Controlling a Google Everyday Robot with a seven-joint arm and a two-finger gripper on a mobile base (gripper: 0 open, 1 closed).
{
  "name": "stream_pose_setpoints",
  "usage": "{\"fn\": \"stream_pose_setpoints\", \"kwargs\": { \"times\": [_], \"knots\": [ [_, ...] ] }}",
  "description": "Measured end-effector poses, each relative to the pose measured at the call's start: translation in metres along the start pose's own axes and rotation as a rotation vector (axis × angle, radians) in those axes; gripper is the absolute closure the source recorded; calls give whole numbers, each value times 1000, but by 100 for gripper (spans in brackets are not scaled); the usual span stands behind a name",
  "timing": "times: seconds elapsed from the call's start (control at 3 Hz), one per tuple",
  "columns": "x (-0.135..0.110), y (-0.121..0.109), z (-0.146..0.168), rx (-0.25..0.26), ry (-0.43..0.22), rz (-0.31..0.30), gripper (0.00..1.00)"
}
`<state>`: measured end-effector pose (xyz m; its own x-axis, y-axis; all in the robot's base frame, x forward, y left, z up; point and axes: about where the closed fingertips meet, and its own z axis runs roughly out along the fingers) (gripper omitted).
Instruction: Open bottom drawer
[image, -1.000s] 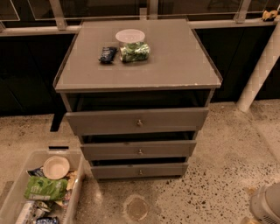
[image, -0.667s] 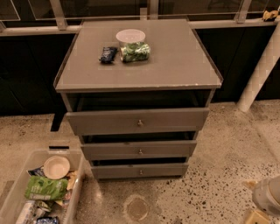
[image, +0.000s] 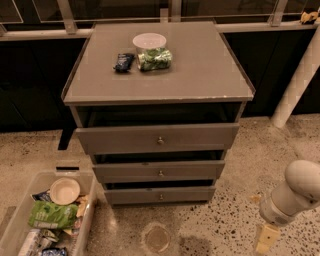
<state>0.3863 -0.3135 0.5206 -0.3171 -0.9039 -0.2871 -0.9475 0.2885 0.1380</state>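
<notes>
A grey three-drawer cabinet (image: 200, 75) stands in the middle of the camera view. The bottom drawer (image: 130, 196) is the lowest and narrowest grey front, with a small round metal knob (image: 161, 196) at its centre; it stands slightly out from the frame. The middle drawer (image: 125, 172) and top drawer (image: 120, 139) sit above it, each pulled out a little further. My white arm (image: 295, 192) comes in at the lower right, and the gripper (image: 265, 240) hangs low there, well to the right of the bottom drawer and apart from it.
On the cabinet top lie a white bowl (image: 149, 40), a green bag (image: 155, 59) and a dark packet (image: 123, 62). A clear bin (image: 87, 215) with a bowl and snack bags stands on the floor at lower left. A white post (image: 300, 75) rises at right.
My arm has come further into view at the lower right and reached left toward the cabinet. The drawers and objects have not moved.
</notes>
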Motion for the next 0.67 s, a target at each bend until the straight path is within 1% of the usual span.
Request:
{"fn": "stream_pose_setpoints", "kwargs": {
  "times": [0.33,0.67],
  "knots": [
    [1,0,0,1,0,1,0],
    [8,-21,26,6,1,12,0]
  ]
}}
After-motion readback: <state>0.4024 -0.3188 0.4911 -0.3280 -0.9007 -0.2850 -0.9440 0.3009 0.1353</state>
